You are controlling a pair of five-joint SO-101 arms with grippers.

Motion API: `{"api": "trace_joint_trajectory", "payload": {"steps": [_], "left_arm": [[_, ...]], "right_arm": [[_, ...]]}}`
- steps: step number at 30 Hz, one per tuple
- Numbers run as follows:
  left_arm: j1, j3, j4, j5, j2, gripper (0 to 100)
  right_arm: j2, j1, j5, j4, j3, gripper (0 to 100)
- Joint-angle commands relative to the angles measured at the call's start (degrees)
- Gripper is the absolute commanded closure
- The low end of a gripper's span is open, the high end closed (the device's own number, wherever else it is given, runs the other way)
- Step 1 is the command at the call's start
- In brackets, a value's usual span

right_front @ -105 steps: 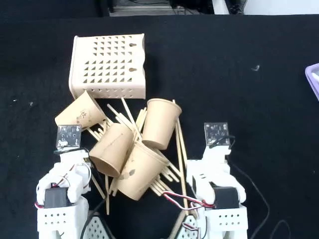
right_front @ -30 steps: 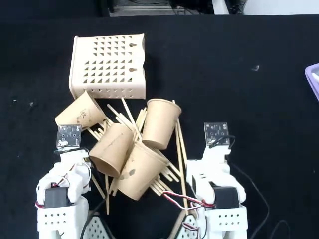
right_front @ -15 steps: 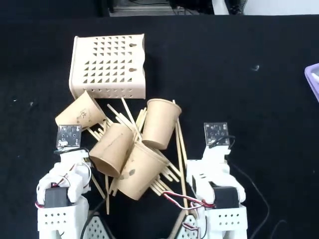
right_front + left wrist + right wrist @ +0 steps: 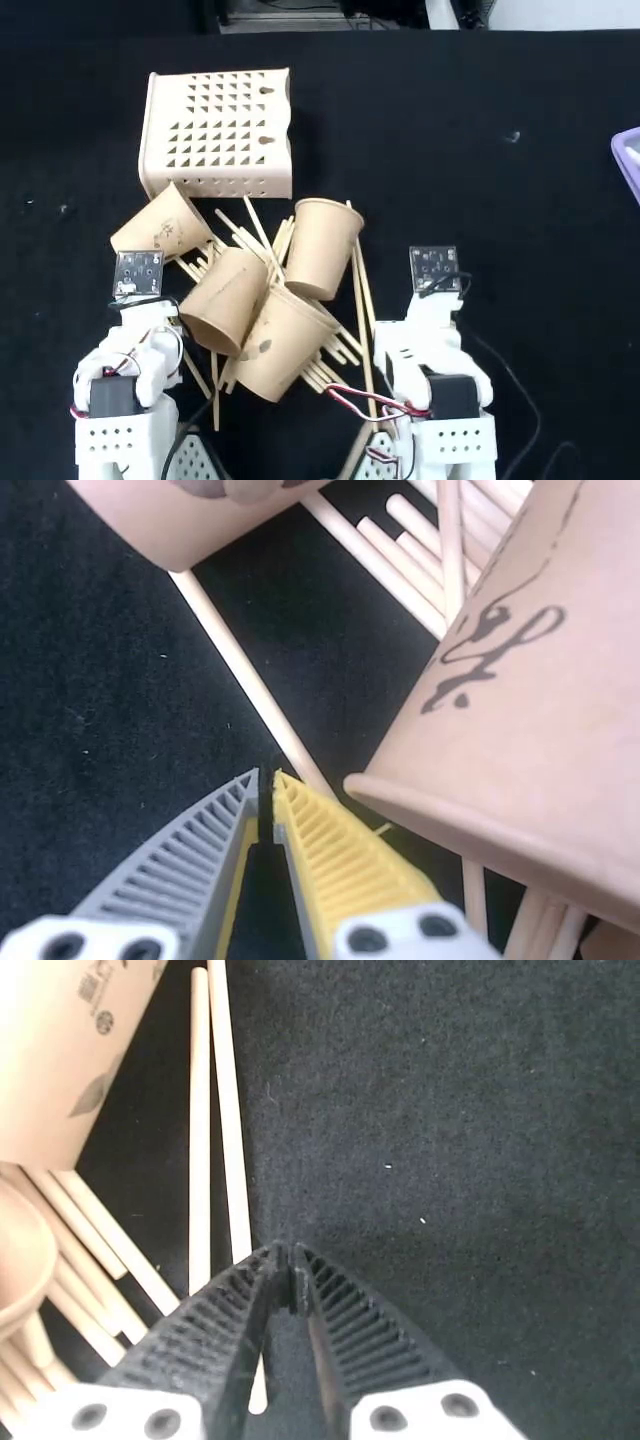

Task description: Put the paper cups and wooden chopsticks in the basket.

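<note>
Nearest the camera, at the bottom of the high view, the left gripper (image 4: pixel 265 783) has its jaws pressed together on nothing, tips just beside a chopstick, and the right gripper (image 4: pixel 290 1258) is likewise closed and empty. Between them, around lower centre, four paper cups (image 4: pixel 322 245) lie tipped over a scatter of wooden chopsticks (image 4: pixel 360 295). Beyond, upper left, the basket (image 4: pixel 220 130) meets the leftmost cup.

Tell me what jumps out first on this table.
A heap of four tipped paper cups over scattered wooden chopsticks lies in the middle, just ahead of the arms. Behind it, rear left, the basket shows its pierced face upward. The left fingers and right fingers are shut, low beside the heap.
</note>
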Motion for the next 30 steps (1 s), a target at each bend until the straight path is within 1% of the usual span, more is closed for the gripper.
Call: {"api": "trace_joint_trajectory", "payload": {"steps": [1, 30], "left_arm": [[0.13, 1.19, -0.88, 0.0, -0.26, 97], [-0.04, 1.19, -0.97, -0.44, -0.26, 97]], "right_arm": [[-3.82, 0.44, -0.44, -0.88, 0.22, 98.6], [-3.82, -0.18, -0.44, -0.88, 0.22, 98.4]]}}
